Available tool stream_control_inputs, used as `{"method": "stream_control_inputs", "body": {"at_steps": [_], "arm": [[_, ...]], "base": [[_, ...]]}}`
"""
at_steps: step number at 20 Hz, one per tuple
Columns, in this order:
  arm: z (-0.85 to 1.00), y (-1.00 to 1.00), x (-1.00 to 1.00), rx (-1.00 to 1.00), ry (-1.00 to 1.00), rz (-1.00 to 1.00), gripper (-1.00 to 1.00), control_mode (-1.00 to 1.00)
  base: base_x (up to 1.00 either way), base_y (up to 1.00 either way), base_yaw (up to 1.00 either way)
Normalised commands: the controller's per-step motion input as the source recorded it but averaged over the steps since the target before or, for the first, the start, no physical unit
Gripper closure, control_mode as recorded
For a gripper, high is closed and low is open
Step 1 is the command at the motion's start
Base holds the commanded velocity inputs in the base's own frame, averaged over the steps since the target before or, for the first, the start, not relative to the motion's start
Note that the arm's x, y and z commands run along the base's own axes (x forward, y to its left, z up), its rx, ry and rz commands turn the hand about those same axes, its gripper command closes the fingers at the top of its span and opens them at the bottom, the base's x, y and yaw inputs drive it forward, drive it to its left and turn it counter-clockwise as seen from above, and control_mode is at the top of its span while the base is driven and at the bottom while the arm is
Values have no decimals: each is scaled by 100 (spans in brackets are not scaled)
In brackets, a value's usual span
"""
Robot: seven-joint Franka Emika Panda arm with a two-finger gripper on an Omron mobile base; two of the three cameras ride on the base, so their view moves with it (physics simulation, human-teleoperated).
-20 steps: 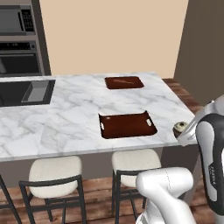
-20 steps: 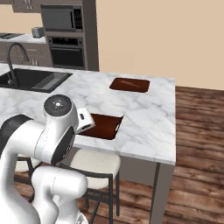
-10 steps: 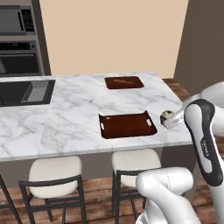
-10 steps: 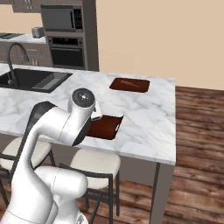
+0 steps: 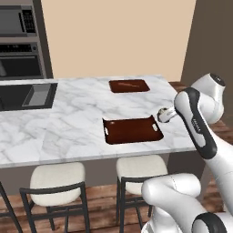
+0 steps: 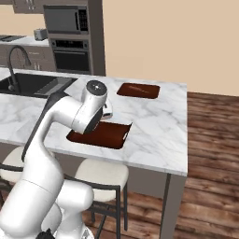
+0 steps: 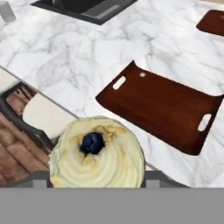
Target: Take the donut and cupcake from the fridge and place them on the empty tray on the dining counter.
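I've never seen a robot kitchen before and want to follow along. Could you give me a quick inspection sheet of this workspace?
Surface: white marble counter, inset sink.
Job's things: tray empty on the counter; cupcake held off the counter's edge, cream top with a dark blue spot.
Clutter: flat brown board beyond the tray.
Gripper: jaws shut on the cupcake.
Cables: nothing seen.
Surroundings: stools below the counter, wall ovens, wood floor.

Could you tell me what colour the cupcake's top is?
Pale cream cupcake top, dark blue spot at centre; hand view.
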Motion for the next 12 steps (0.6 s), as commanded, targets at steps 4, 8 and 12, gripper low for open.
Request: {"method": "stream_control_inputs", "body": {"at_steps": [4,8,12], "arm": [[-34,0,43,0,0,0,100,-100],[-58,0,27,-1,-17,0,100,-100],[-51,0,26,0,-19,0,100,-100]], "base": [[0,0,0],[0,0,0],[0,0,0]]}}
